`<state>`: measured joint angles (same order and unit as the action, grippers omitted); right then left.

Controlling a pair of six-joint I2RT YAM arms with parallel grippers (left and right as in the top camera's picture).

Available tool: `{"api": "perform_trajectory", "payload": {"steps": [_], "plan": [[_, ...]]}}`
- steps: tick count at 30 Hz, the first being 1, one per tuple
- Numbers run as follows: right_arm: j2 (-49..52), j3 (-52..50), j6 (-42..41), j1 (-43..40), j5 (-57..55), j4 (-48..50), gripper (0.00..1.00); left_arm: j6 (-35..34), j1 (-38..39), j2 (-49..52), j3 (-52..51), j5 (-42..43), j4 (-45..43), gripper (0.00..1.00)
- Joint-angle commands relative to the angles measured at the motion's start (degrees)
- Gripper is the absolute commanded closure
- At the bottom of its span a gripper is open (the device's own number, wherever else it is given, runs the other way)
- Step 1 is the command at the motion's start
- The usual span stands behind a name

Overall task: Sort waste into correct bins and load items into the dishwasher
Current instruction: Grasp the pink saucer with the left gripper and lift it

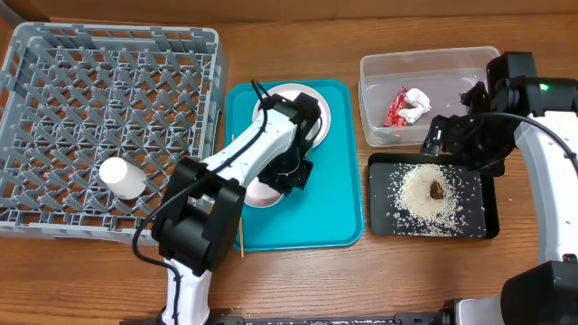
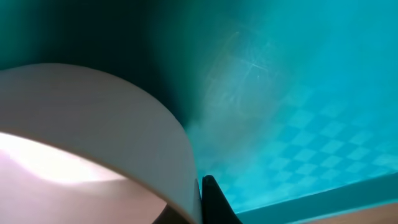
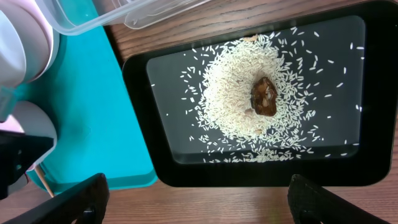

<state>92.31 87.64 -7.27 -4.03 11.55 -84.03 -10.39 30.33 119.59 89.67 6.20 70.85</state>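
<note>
My left gripper [image 1: 289, 173] is over the teal tray and shut on the rim of the white bowl [image 1: 260, 193]. In the left wrist view the bowl wall [image 2: 93, 112] is pinched at the gripper [image 2: 204, 202]. The white plate [image 1: 318, 116] lies behind it on the tray. The white cup [image 1: 122, 177] sits in the grey dish rack [image 1: 108, 81]. A chopstick [image 1: 241, 236] lies along the tray's left edge. The red wrapper [image 1: 396, 108] and white wad [image 1: 416, 101] are in the clear tub [image 1: 429, 63]. Rice [image 3: 230, 93] and the brown lump [image 3: 263, 96] lie in the black tray [image 1: 384, 221]. My right gripper [image 1: 452, 143] is open and empty above it, also in the right wrist view [image 3: 196, 205].
The teal tray [image 1: 334, 208] lies between the rack and the two bins. It also shows in the left wrist view [image 2: 298, 93]. The clear tub stands directly behind the black tray. Bare wooden table runs along the front edge [image 1: 379, 280].
</note>
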Motion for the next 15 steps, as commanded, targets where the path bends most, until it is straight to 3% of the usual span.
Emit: {"api": "perform_trajectory", "payload": {"steps": [1,5,9,13,15], "plan": [[-1.1,0.2,-0.2,0.2,-0.6,0.1,0.07,-1.0,-0.4,-7.6,1.6,2.4,-0.2,0.96],[-1.1,0.2,-0.2,0.2,-0.6,0.1,0.07,0.5,-3.0,-16.4,2.5,2.3,-0.7,0.96],[-1.1,0.2,-0.2,0.2,-0.6,0.1,0.07,6.6,-9.8,-23.3,4.0,5.2,-2.1,0.96],[-1.1,0.2,-0.2,0.2,-0.6,0.2,0.07,15.0,-20.1,-24.8,9.0,12.8,-1.8,0.96],[-1.1,0.2,-0.2,0.2,-0.6,0.2,0.07,20.8,-26.9,-24.5,11.2,21.2,-2.6,0.96]]}}
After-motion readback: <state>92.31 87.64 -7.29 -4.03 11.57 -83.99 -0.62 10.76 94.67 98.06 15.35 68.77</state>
